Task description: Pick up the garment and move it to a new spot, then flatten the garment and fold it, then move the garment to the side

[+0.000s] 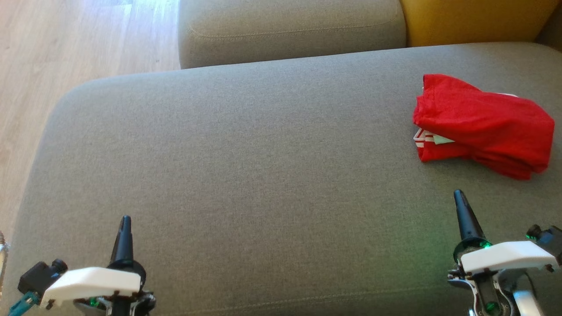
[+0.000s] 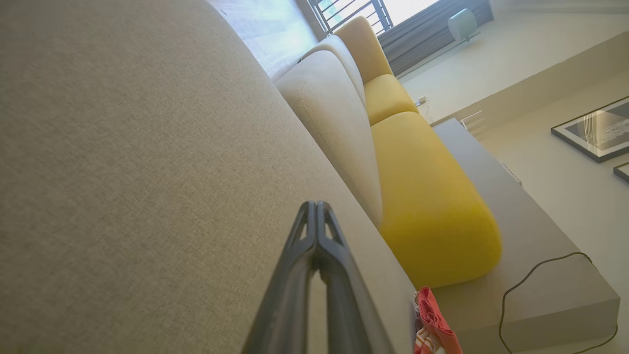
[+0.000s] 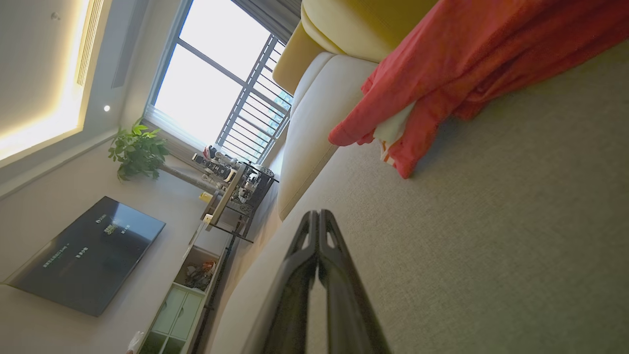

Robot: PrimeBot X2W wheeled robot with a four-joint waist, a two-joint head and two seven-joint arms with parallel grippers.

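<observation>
The garment, red with a bit of white striped trim at its left edge, lies folded into a thick bundle on the grey seat. It is far over on the right side and toward the back, near the yellow cushion. Both grippers are low at the front edge of the seat, well apart from each other. The left gripper is at the lower left, its dark jaws pressed together to a single point with nothing between them and bare grey fabric all around. The right gripper is at the lower right, likewise fully closed and empty. Its tip points up toward the garment but is clear of it, with a strip of seat between. In the right wrist view the garment lies ahead and to the upper right, showing its folded layers and a pale inner patch. In the left wrist view it is just a red edge at the bottom, right of the jaws. A grey cushion stands behind the seat, and wooden floor lies off to the left
</observation>
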